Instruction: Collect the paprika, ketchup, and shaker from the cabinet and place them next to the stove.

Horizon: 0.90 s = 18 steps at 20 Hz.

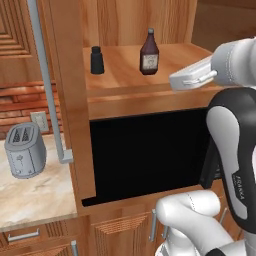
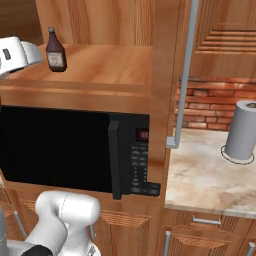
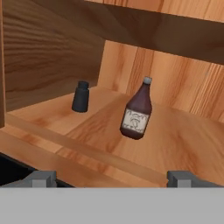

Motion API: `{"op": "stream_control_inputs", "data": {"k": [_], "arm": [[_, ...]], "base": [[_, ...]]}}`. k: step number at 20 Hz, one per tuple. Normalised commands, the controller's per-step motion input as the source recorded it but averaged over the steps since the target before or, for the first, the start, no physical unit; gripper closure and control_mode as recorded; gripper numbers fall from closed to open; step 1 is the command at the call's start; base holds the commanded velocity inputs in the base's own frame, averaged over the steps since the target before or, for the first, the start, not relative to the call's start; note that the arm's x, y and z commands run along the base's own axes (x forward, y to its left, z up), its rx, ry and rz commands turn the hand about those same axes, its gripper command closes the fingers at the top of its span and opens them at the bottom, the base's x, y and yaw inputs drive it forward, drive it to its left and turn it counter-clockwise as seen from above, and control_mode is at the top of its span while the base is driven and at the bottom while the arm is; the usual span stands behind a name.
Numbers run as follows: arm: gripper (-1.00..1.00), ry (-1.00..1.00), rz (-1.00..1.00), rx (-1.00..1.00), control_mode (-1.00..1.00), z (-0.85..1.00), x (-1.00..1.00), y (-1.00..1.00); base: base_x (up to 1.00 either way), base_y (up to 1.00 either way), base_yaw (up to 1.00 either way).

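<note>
A simulated kitchen of warm light-brown wood, with a brick backsplash and pale stone counters, surrounds the cabinet [image 1: 75, 100], whose plank shelf sits above a black microwave [image 2: 75, 150]. On that shelf the ketchup [image 3: 137, 110], a dark red bottle with a slim neck, grey cap and pale label, stands upright near the middle. The shaker [image 3: 80, 96], a small black cylinder, stands well apart from the ketchup, toward the cabinet's tall side panel. The gripper [image 3: 112, 178] hangs just outside the shelf's front edge, facing the ketchup with its jaws spread wide and nothing between them. The step in hand looks like reaching for the ketchup; doing it well probably means clearing the shelf's front lip, centring the bottle's body between the fingers, and closing below the shoulders so it stays upright. Beyond the cabinet, a toaster [image 1: 25, 150] sits on one counter and a paper towel roll [image 2: 242, 131] on the other.
</note>
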Motion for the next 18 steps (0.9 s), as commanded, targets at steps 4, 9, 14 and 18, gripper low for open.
{"op": "stream_control_inputs", "data": {"k": [4, 9, 14, 18], "arm": [[-1.00, 0.00, 0.00, 0.02, -1.00, 0.13, 0.20, 0.03], [-1.00, 0.00, 0.00, 0.01, -1.00, 0.03, 0.24, 0.00], [-1.00, 0.07, 0.00, 0.12, -1.00, 0.00, 0.26, -0.16], [-1.00, 0.13, 0.00, 0.15, -1.00, 0.19, 0.36, -0.16]], "base": [[0.00, 0.00, 0.00], [0.00, 0.00, 0.00], [0.00, 0.00, 0.00], [0.00, 0.00, 0.00]]}}
